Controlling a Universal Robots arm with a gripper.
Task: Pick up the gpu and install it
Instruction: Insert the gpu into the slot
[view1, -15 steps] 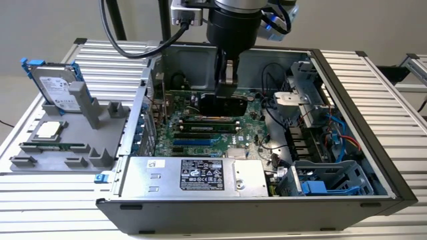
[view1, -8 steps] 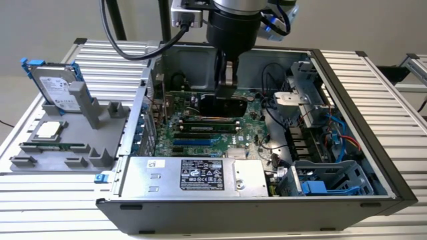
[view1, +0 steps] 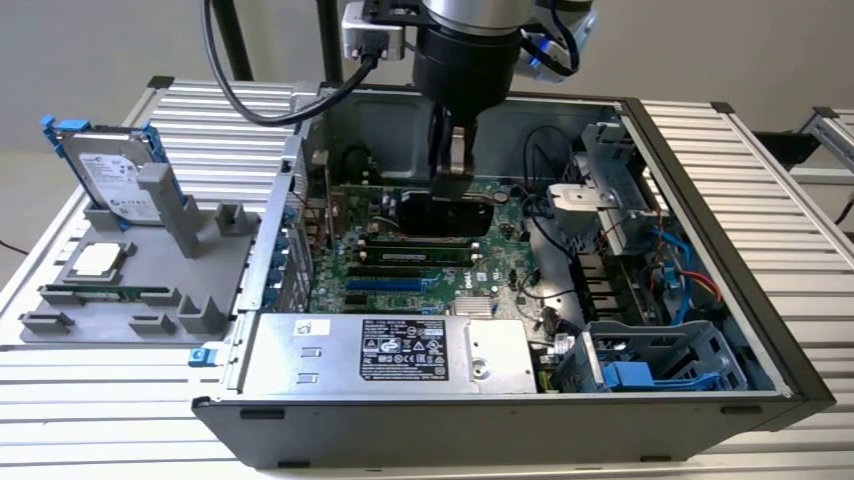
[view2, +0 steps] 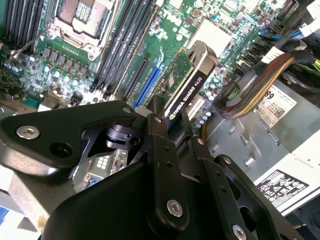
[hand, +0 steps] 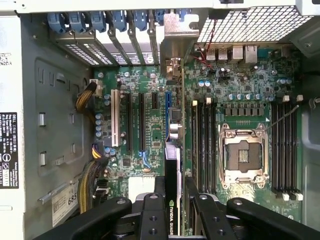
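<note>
Edgewise, the gpu hangs in the claw over the motherboard slots.

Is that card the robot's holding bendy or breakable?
Probably stiff: the gpu sticks straight out of the hand without drooping. Likely fragile, since its green board's tiny parts are bare. Thin, so it may tip if let go.

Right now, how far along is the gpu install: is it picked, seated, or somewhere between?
Pickup looks done: the pincer is shut on the gpu, holding it on edge inside the open case. In hand: the card hangs over the motherboard, close to the blue slot. Left: seating it; the blue slot appears unfilled, so the card does not look pressed home.
</note>
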